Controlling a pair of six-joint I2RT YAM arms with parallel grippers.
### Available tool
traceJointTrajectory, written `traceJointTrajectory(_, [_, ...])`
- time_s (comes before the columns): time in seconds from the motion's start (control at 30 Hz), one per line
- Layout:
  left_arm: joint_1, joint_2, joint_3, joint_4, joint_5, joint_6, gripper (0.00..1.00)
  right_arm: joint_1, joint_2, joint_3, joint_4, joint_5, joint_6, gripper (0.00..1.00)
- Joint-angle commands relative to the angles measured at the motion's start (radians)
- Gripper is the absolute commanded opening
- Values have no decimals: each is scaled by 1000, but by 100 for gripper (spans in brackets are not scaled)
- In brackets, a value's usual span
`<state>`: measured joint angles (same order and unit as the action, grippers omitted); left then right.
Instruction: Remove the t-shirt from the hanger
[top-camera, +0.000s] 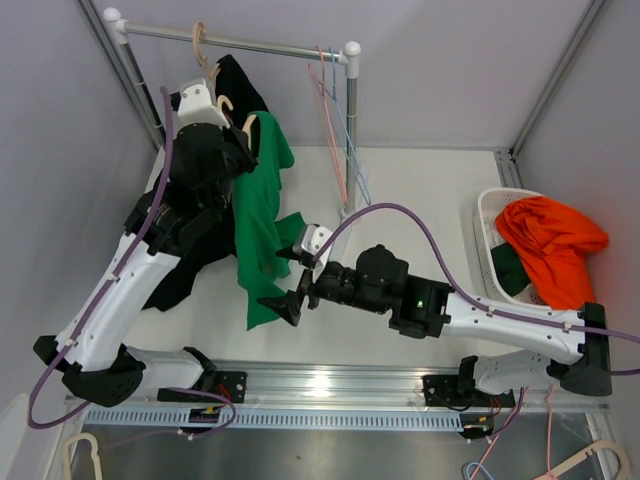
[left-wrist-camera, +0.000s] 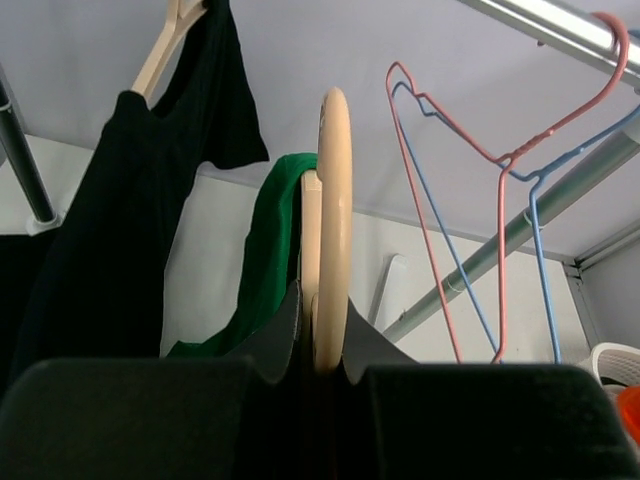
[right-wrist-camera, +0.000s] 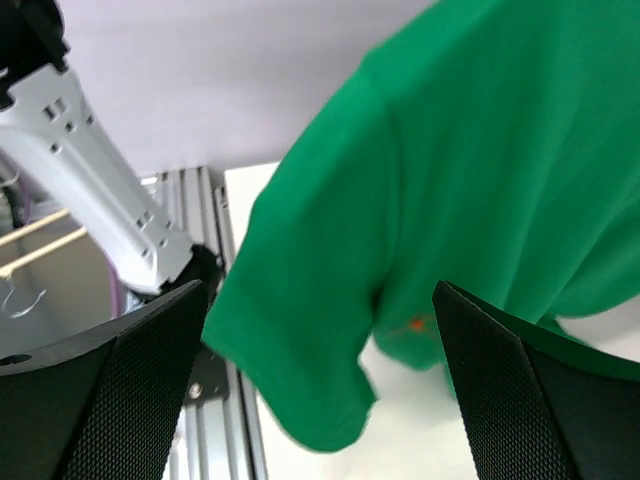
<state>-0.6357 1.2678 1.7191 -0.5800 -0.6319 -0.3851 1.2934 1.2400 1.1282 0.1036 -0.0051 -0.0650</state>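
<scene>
White table (top-camera: 420, 190) inside grey walls, with a rail (top-camera: 260, 44) across the far side. My left gripper (left-wrist-camera: 322, 340) is clamped on the neck of a wooden hanger (left-wrist-camera: 333, 200), held apart from the rail, on its near side. The green t-shirt (top-camera: 262, 220) hangs from that hanger, draping toward the near edge. My right gripper (top-camera: 290, 278), jaws spread wide and holding nothing, faces the t-shirt's lower edge from the right. A black shirt (top-camera: 235, 85) hangs at the rail's left end; a basket (top-camera: 487, 215) stands at right.
</scene>
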Motion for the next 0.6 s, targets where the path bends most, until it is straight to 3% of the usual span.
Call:
traceJointTrajectory(0.0, [-16, -38, -18, 68, -17, -44, 1, 9, 27, 41, 113, 57, -33, 99])
traceJointTrajectory(0.43, [-22, -31, -76, 152, 26, -63, 1, 30, 108, 58, 113, 100, -22, 96])
traceJointTrajectory(0.53, [-21, -31, -63, 158, 18, -37, 1, 50, 105, 61, 105, 108, -19, 66])
traceJointTrajectory(0.57, [-21, -30, -67, 163, 14, -22, 1, 56, 104, 61, 96, 114, -19, 40])
